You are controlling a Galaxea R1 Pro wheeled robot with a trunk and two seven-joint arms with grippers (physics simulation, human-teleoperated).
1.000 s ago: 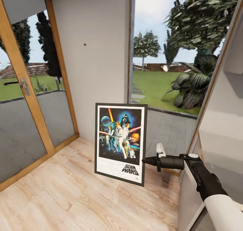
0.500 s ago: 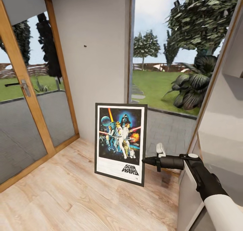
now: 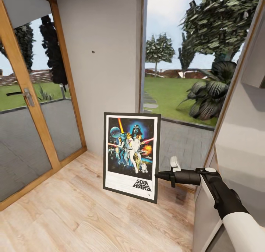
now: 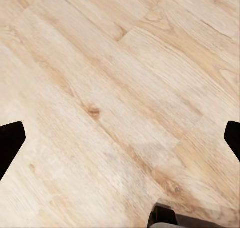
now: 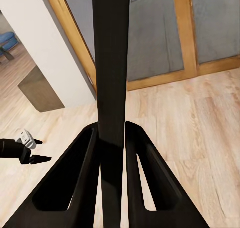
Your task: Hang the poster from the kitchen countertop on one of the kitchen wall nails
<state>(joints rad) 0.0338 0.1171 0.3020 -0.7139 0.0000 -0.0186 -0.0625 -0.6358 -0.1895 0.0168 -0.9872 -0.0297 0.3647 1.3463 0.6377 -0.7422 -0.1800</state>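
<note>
Hanging upright off the floor, the poster is pinched at its right edge by the right gripper, picture side facing the camera. Black frame, white border, coloured figures on dark blue, title at the lower part. Its lower edge tilts a little, the corner under the gripper lowest.

Right wrist view: the two fingers are pressed onto the dark edge of the poster, which runs straight out between them. Contact on both sides.

Right arm reaches in from the lower right, black wrist, white forearm.

Left gripper: fingertips sit far apart at the two sides of the left wrist view, spread wide, nothing between them but pale wood floor. In the right wrist view that gripper shows low over the floor, well apart from the poster.

Beyond the poster, a pale grey wall. One small dark nail on it, high above the gripper and to its left, well apart from the poster's top edge.

Left of the wall, a glass door with wood frame and a handle. Right of the wall, a window onto lawn and trees.
</note>
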